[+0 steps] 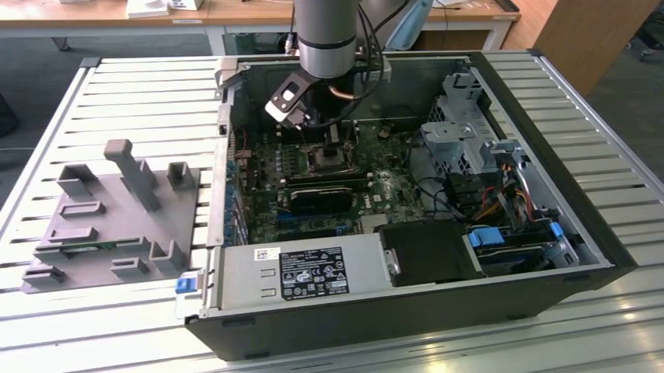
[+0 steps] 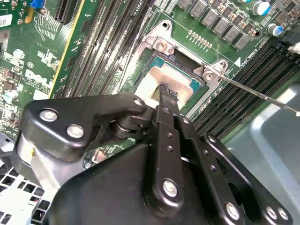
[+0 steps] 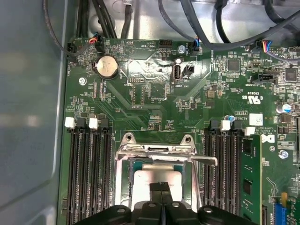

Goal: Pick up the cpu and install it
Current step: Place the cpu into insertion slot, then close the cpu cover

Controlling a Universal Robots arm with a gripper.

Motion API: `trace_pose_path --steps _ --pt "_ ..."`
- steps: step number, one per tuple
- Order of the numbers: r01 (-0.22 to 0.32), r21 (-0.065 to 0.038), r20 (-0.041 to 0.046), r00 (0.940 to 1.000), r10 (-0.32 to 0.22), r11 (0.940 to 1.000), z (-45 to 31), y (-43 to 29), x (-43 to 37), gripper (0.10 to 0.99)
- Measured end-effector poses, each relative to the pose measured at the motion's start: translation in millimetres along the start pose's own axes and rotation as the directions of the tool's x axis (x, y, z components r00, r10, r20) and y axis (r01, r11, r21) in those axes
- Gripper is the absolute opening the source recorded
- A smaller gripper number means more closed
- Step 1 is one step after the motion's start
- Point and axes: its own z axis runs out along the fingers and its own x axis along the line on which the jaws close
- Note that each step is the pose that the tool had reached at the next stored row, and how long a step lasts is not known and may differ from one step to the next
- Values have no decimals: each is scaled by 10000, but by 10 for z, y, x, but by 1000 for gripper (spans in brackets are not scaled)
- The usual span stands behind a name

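The cpu (image 3: 149, 177), a flat square chip with a silver-grey top, lies in the motherboard socket (image 3: 125, 154) between the memory slots. In the second wrist view the cpu (image 2: 157, 77) sits level inside the socket's metal frame (image 2: 161, 44). My gripper (image 3: 161, 187) is directly above it, with both black fingertips (image 2: 165, 90) pressed together and nothing between them. The tips are at the cpu's top surface; I cannot tell whether they touch it. In the exterior view my gripper (image 1: 334, 149) reaches down into the open computer case over the socket (image 1: 334, 162).
The socket's thin lever (image 2: 262, 96) sticks out to one side. A memory stick (image 3: 248, 173) stands close by the socket. Case walls, the drive cage (image 1: 467, 132), cables and the power supply (image 1: 301, 272) ring the board. Grey fixture blocks (image 1: 109, 217) sit at the exterior view's left.
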Motion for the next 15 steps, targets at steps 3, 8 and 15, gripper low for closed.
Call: trace_pose_path --steps 3,8,15 --pt "2 3 37 10000 -2 10000 -16 1 0 106" --pt "3 4 49 10000 -3 10000 -34 2 -1 106" --pt "3 5 63 10000 -3 10000 -76 5 -1 106"
